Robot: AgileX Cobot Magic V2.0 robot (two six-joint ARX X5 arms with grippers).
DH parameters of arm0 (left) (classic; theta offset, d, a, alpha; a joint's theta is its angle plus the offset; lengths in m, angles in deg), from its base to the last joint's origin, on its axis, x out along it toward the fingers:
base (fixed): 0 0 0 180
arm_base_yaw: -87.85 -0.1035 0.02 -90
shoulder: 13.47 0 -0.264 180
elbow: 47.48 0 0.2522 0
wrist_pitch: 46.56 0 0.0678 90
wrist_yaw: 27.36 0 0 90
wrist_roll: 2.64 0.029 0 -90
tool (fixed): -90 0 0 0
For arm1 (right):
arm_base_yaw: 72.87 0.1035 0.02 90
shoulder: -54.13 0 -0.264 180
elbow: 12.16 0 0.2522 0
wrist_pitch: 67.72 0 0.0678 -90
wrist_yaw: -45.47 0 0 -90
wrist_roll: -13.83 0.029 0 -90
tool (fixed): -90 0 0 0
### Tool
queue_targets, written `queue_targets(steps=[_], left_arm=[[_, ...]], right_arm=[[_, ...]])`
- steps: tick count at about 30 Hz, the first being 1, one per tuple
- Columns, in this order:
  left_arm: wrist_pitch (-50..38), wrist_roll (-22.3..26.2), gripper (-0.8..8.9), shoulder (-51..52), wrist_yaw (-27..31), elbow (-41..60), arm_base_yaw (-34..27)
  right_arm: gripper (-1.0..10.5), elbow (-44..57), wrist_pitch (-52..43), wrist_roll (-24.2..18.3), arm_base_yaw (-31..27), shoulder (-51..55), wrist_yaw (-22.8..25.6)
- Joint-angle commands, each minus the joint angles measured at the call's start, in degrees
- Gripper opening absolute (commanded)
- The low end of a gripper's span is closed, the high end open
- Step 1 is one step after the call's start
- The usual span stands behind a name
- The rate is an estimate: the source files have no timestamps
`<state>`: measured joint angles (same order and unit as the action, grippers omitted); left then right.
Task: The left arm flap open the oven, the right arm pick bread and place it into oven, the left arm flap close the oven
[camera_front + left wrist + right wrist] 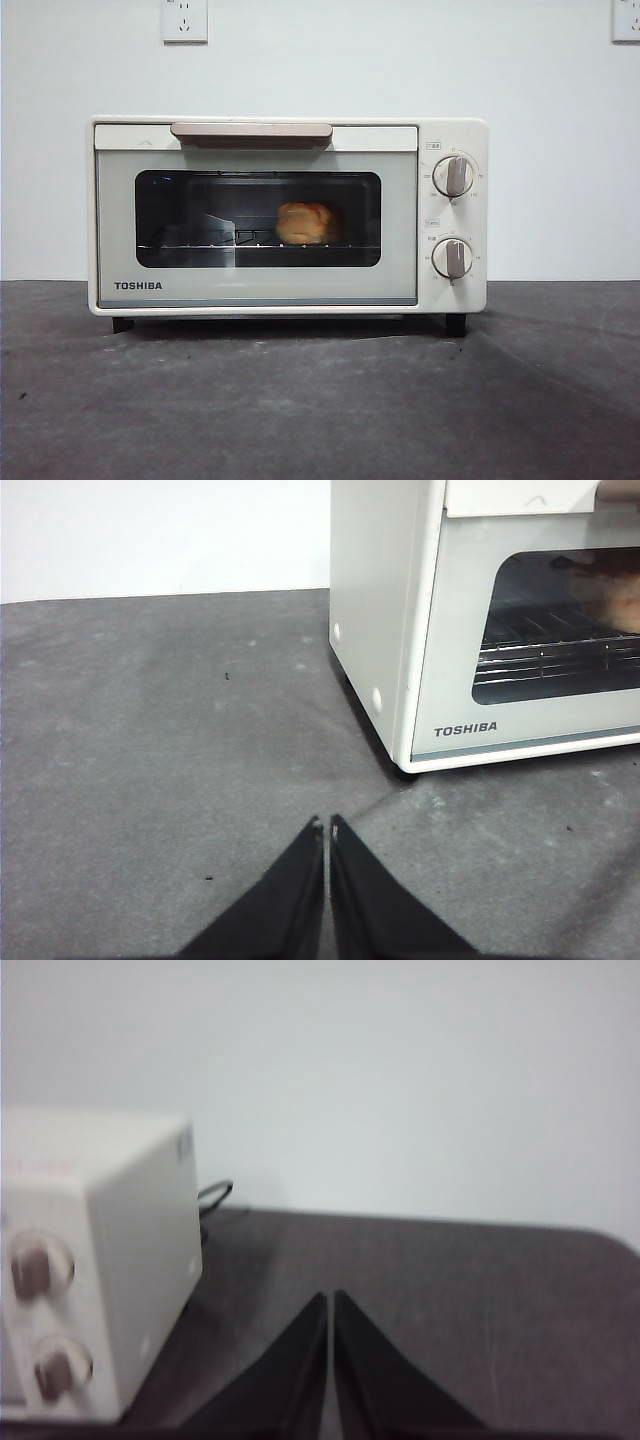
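Observation:
The cream-white TOSHIBA oven stands in the middle of the dark table with its door shut and the beige handle up at the top. Behind the dark glass the golden bread rests on the wire rack. In the left wrist view the oven stands a short way off, the bread just showing at the window's edge. My left gripper is shut and holds nothing, low over the table off the oven's left corner. My right gripper is shut and holds nothing, off the oven's knob side.
Two round knobs sit on the oven's right panel. A black power cord trails behind the oven. White wall sockets hang on the wall behind. Neither arm shows in the front view.

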<state>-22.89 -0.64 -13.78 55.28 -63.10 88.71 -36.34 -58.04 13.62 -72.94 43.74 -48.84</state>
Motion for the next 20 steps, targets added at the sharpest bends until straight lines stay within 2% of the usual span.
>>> queue_targets(steps=[1,8,20], left_arm=[[0.42,0.04,0.16,0.13,0.11,1.18,-0.11],[0.42,0.04,0.16,0.13,0.11,1.18,-0.11],[0.42,0.04,0.16,0.13,0.11,1.18,-0.11]], right_arm=[[0.1,3.50,-0.85,-0.24,-0.11,3.19,0.09],[0.1,9.64,-0.66,1.77,-0.11,8.79,0.28],[0.1,9.90,12.94,2.16,-0.11,10.19,1.51]])
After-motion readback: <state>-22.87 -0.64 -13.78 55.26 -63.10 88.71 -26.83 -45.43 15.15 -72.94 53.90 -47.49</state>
